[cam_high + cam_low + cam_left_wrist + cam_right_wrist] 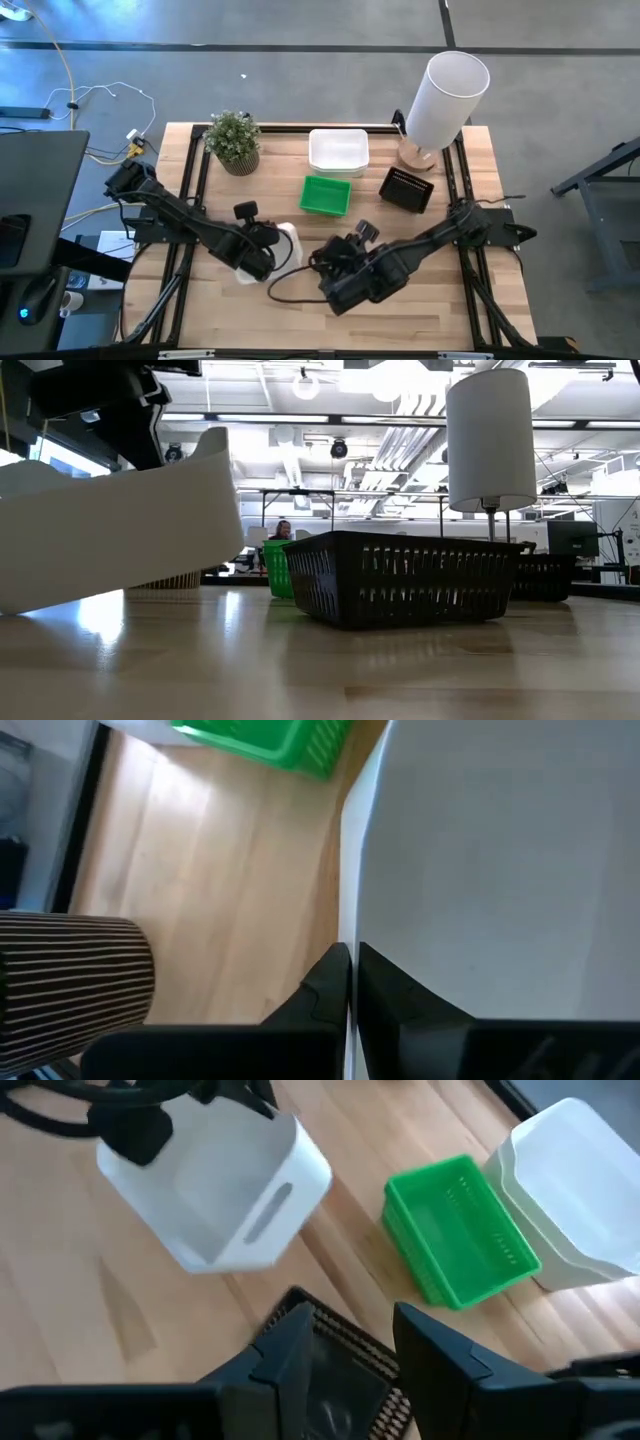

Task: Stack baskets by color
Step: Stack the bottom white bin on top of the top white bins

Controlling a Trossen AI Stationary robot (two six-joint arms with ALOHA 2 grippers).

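Note:
My left gripper [262,252] is shut on a white basket [215,1190], which hangs tilted above the table's near left part [120,530]. My right gripper [365,1340] stands part open well above a black basket [410,575], which rests flat on the table; its mesh wall [335,1365] shows between the fingers, and no touch is visible. Toward the far edge, a green basket [326,194], a white basket [338,150] and a second black basket [407,188] rest on the table. My left gripper pinches one wall of the white basket at its rim [345,935] between its two fingers, one finger inside the basket and one outside. The fingers slant down from the table's left side. The basket is lifted clear and tilted, its open side up.
A potted plant [235,142] in a ribbed pot stands at the far left. A tall white cylinder on a wooden foot [445,95] stands at the far right corner. A dark cable [290,285] loops over the table near the right gripper. Bare wood lies along the near edge.

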